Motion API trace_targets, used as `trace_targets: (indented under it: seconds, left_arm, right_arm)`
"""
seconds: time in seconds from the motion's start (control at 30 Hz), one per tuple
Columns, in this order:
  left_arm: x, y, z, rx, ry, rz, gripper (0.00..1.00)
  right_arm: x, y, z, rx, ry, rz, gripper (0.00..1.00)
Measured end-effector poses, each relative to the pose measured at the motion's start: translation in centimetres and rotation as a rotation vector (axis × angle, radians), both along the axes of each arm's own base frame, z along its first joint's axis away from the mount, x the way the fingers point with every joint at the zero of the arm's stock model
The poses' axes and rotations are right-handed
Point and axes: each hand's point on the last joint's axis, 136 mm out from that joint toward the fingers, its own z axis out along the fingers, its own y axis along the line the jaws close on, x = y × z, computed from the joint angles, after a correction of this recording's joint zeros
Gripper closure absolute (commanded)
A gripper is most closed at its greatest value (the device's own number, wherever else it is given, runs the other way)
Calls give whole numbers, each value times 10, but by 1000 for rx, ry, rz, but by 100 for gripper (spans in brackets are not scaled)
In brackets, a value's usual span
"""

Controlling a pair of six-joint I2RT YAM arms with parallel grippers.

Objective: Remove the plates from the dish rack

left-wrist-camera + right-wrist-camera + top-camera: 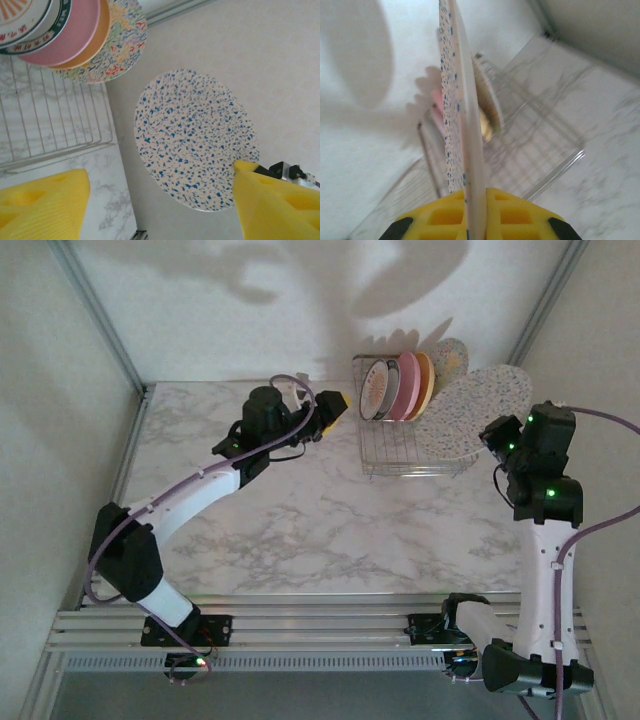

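The silver wire dish rack (392, 452) stands at the back of the marble table. Upright in it are a white plate with a printed rim (377, 390), a pink plate (405, 386), an orange one (425, 380) and a multicolour-speckled one (452, 358). My right gripper (497, 437) is shut on the rim of a large blue-speckled plate (472, 410), held tilted at the rack's right side, apart from the others. The right wrist view shows this plate (465, 125) edge-on between the yellow fingers (520, 212). My left gripper (331, 412) is open to the left of the rack, holding nothing. Its camera faces the blue-speckled plate (195, 135).
Walls close in behind and on both sides, with metal corner posts (100, 315). The left wrist view shows the rack's wire floor (50, 120) and the standing plates (65, 35) at the upper left. Bare marble (300, 520) lies in front of the rack.
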Motion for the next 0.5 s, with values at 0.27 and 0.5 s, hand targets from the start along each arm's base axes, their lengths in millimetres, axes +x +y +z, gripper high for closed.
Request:
trace_targets:
  seconds: [0.27,0.5]
  left_arm:
    - [3,-9,-26,-2,120,-18,26]
    - [4,-15,-29,-41,169,-36,33]
  right_arm:
    - [24,51,-4,307,22,164,100]
    - [46,84,-9,443,60,288,100]
